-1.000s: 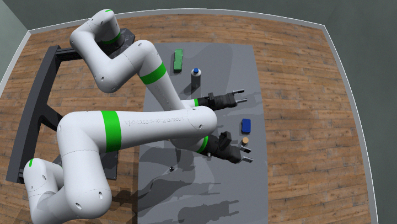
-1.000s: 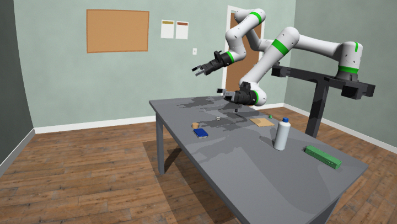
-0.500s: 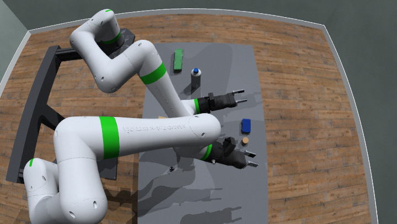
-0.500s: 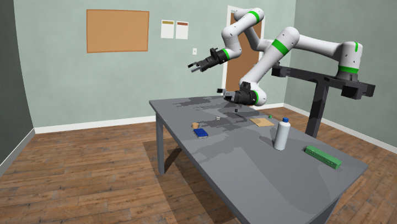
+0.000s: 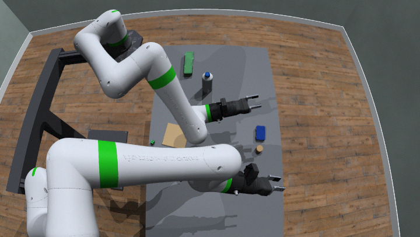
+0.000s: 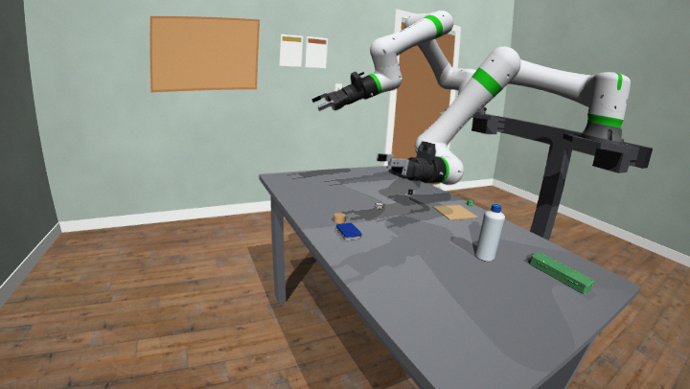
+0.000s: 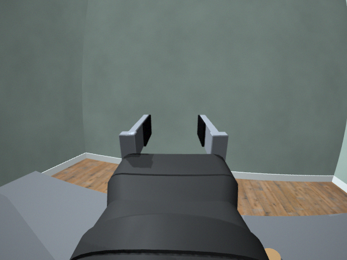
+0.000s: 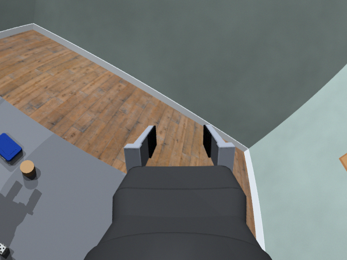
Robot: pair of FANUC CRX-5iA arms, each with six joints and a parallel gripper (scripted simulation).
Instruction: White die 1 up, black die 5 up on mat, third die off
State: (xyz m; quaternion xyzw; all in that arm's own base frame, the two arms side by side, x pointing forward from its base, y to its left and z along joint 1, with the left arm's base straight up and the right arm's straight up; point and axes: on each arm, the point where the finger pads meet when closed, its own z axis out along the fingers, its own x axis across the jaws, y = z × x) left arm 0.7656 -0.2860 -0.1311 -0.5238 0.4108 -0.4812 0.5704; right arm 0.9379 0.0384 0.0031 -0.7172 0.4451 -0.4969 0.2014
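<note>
1. White die (image 6: 379, 205) (image 8: 2, 248): located on the grey table (image 5: 255, 64) (image 6: 434, 299) (image 7: 53, 201) (image 8: 69, 195), off the mat. The number on its top face cannot be read.
2. Black die (image 6: 410, 192): located on the table, off the mat. Its top number is too small to read.
3. Green die (image 5: 152, 142) (image 6: 470, 202): positioned near the tan mat (image 5: 173, 135) (image 6: 454, 212), apart from it.
4. Left gripper (image 5: 256, 101) (image 6: 388, 162) (image 7: 174, 130): fingers wide apart, nothing between them; raised above the table.
5. Right gripper (image 5: 280, 183) (image 6: 317, 102) (image 8: 179, 141): fingers wide apart, nothing between them; raised higher than the left unit in the exterior view.
6. Blue box (image 5: 260, 132) (image 6: 348, 231) (image 8: 9, 146): lies flat just beside the upright tan cylinder (image 5: 259, 148) (image 6: 338, 217) (image 7: 272, 254) (image 8: 27, 167).
7. White bottle (image 5: 207, 83) (image 6: 490, 237): stands upright, blue cap uppermost, between the mat and the green block (image 5: 188, 63) (image 6: 560, 271) in the exterior view.

Right gripper (image 5: 282, 183) (image 6: 316, 103) (image 8: 179, 140) higher, farther from wooden cylinder (image 5: 259, 149) (image 6: 338, 217) (image 7: 272, 254) (image 8: 27, 167). Top view: mat (image 5: 174, 135) (image 6: 454, 211) more exposed, green die (image 5: 152, 142) (image 6: 470, 202) revealed (black one now hidden by the arm).
</note>
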